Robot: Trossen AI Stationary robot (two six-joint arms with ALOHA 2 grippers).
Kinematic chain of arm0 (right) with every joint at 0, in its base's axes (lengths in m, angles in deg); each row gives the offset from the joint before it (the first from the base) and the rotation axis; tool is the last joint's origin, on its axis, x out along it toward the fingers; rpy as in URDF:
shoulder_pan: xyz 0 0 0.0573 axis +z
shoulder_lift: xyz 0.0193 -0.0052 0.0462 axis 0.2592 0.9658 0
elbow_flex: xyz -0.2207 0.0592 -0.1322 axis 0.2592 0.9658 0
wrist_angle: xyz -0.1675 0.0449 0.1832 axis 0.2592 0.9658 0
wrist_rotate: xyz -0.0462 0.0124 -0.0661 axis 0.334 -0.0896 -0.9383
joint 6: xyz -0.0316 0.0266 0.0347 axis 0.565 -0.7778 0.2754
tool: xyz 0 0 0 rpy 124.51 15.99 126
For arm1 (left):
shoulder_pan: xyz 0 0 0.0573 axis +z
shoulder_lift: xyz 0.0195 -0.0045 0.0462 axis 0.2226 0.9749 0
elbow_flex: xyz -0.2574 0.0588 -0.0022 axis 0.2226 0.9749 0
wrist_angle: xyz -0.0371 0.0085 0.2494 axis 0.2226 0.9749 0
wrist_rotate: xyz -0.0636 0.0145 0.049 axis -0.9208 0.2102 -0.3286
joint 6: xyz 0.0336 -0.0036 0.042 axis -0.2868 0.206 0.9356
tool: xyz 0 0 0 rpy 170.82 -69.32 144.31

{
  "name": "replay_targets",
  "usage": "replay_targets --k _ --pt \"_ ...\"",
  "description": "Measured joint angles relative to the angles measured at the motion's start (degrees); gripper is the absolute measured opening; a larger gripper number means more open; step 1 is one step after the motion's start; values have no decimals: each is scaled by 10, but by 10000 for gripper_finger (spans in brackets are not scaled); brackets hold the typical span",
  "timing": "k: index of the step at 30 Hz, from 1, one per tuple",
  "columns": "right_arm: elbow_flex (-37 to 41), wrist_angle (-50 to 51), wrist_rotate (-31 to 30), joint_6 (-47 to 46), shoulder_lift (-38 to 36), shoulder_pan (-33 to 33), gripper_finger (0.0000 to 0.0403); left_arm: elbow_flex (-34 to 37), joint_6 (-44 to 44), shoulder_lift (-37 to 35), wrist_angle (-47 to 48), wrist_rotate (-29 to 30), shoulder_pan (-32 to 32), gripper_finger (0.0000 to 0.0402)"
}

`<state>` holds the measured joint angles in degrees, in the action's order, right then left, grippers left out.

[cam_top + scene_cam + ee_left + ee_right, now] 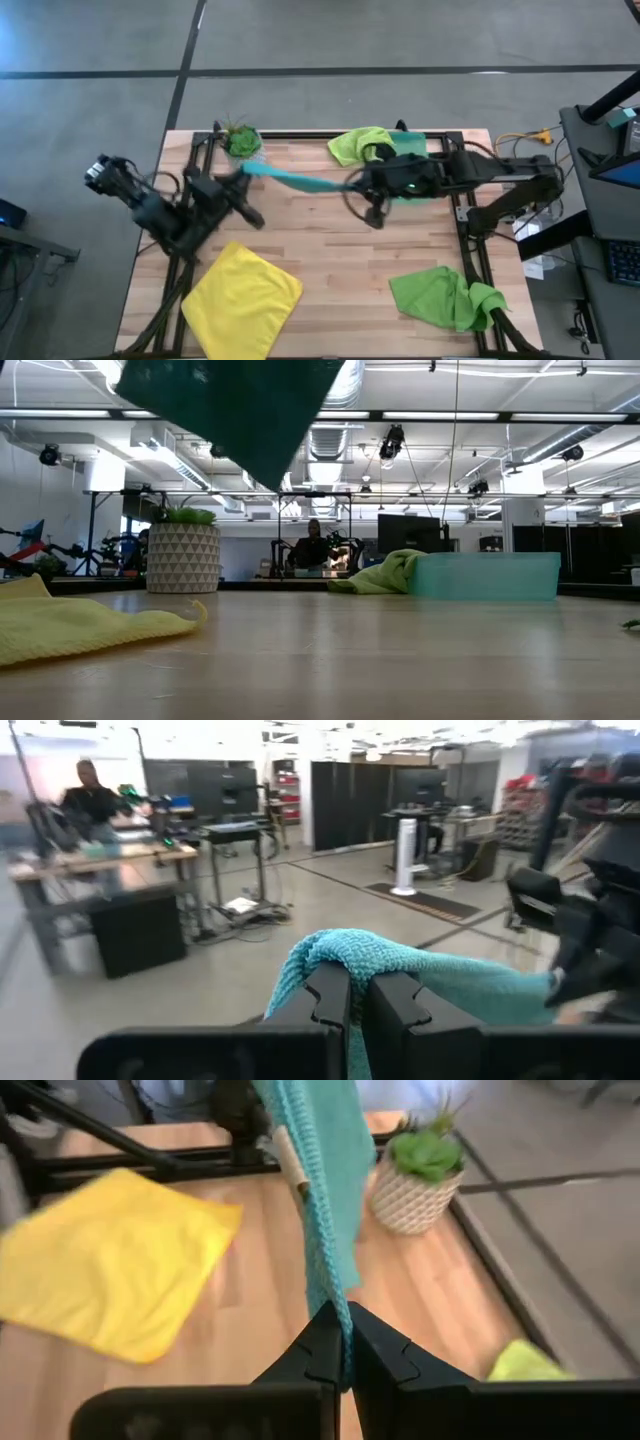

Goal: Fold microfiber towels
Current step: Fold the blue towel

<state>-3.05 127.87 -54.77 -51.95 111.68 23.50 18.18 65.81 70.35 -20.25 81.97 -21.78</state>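
Soft teal microfiber towel (295, 180) stretched taut in mid-air above table centre. Left gripper (358, 1010) pinches its 9 o'clock end, right gripper (338, 1355) its 3 o'clock end. Risk: overpull, thin edge slips free.

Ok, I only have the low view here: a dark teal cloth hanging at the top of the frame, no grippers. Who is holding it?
Observer: Both. The left gripper is shut on one end of the teal towel, the right gripper on the other; it hangs stretched between them above the table.
Operator: Anything lying under it?
Observer: Bare wood below it. The yellow towel lies flat at the near left corner.
Operator: I see one green cloth by the bin. Is there another?
Observer: Yes. One lime green towel hangs over the bin; a second lime green towel lies crumpled at the near right.
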Motion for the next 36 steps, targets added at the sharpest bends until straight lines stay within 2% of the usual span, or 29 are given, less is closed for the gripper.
replay_targets --k 5,12,15,17,22,24,28,34,36 --pt "48 -2 2 -43 -24 24 9 51 -123 2 0 -2 -13 0" --pt "59 3 2 -55 -28 47 9 83 -160 7 1 -13 -29 0" --pt "59 5 0 -50 -28 46 9 86 -165 14 42 -132 -25 0" --pt "59 4 0 -46 -29 46 9 82 -233 14 97 -217 -5 0" --pt "59 4 0 -45 -33 47 9 32 -487 7 392 -527 110 0" --pt "59 17 2 -48 -36 47 9 15 -546 7 490 -620 160 0" --pt "65 80 2 -79 -50 58 9 11 -564 0 582 -718 215 0" --pt "154 91 -1 -179 -121 105 9 36 -617 -8 689 -805 212 0" --pt "191 78 -3 -211 -142 120 9 52 -625 -5 693 -814 206 0"
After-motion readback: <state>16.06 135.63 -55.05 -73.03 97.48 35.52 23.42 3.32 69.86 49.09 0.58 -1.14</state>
